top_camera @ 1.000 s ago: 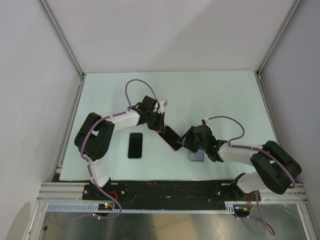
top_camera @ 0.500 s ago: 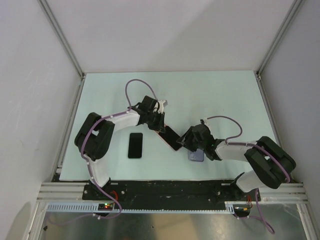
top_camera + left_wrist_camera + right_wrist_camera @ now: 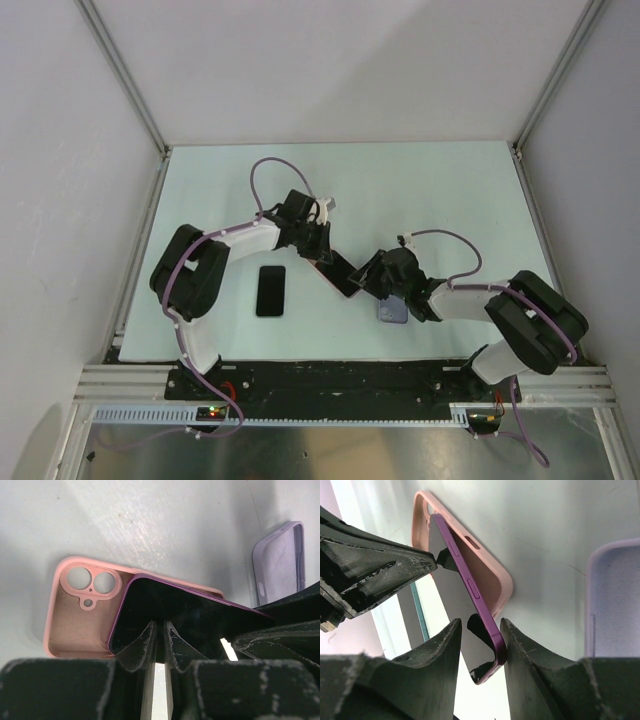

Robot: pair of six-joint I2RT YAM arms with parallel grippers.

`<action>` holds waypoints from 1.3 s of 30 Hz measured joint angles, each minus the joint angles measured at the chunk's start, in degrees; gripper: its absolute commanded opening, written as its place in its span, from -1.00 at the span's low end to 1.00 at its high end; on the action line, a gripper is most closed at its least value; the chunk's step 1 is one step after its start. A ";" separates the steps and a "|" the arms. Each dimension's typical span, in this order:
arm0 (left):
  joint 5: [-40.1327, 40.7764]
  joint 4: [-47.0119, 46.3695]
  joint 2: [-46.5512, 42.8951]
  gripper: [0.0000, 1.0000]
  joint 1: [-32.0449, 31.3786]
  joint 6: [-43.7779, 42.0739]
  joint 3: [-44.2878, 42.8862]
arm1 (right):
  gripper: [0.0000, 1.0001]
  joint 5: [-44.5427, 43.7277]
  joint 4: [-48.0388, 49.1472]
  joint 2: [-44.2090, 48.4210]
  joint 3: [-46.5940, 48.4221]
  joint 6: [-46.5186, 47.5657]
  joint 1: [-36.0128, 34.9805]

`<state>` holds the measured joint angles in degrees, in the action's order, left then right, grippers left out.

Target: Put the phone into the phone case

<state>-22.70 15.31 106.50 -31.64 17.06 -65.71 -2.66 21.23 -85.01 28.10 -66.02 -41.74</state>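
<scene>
A purple phone with a black screen lies tilted over an open pink case, one long edge inside the case. My left gripper is shut, and its tips press on the phone's screen near the camera end. My right gripper is closing on the phone's other end. In the right wrist view the phone's purple edge sits between the jaws against the right finger, raised off the table.
A second black phone lies flat on the table left of the case. An empty lavender case lies just under my right wrist and also shows in the left wrist view. Grey walls enclose the table.
My right gripper and forearm have shifted slightly left and away from me, nudging the phone's end toward the pink case. The left gripper has barely moved.
</scene>
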 measured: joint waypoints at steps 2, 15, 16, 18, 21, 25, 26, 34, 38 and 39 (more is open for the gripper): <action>0.02 0.00 0.02 -0.70 0.00 0.20 -0.20 | -0.25 0.15 1.42 -0.52 0.00 -0.04 -0.09; 2.36 0.81 -2.01 -0.30 1.16 1.51 -1.70 | -0.69 2.62 7.87 -1.88 1.16 -2.69 0.07; 3.32 1.07 -2.73 -0.29 1.60 1.55 -1.70 | -0.72 2.91 7.93 -1.88 1.31 -2.80 0.15; 5.64 1.55 -4.26 -0.27 2.93 1.53 -1.70 | -0.77 3.63 8.17 -1.88 1.40 -3.02 0.44; 9.46 2.05 -6.27 -0.27 5.70 1.31 -1.75 | -0.84 4.57 8.13 -1.88 1.42 -3.30 0.98; 14.43 2.84 -6.73 -0.33 8.57 0.39 -2.60 | -0.91 5.97 7.89 -1.88 1.42 -3.89 1.81; 15.23 3.17 -6.73 -0.34 8.68 0.24 -2.60 | -0.92 6.40 7.78 -1.88 1.42 -4.09 2.10; 17.77 5.09 -2.60 -0.32 7.72 -2.86 -3.30 | -0.94 9.60 5.07 0.31 1.40 -4.74 4.31; 17.25 5.51 0.00 -0.29 6.29 -4.52 -4.74 | -0.97 12.09 3.13 1.90 1.40 -4.74 5.99; 16.92 5.51 0.50 -0.28 5.77 -4.90 -5.14 | -0.97 12.79 2.64 2.38 1.40 -4.74 6.47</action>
<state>-5.78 20.82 107.00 -25.87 12.16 -70.85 10.13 23.88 -82.63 29.50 -70.76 -35.27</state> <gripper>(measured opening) 0.350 0.154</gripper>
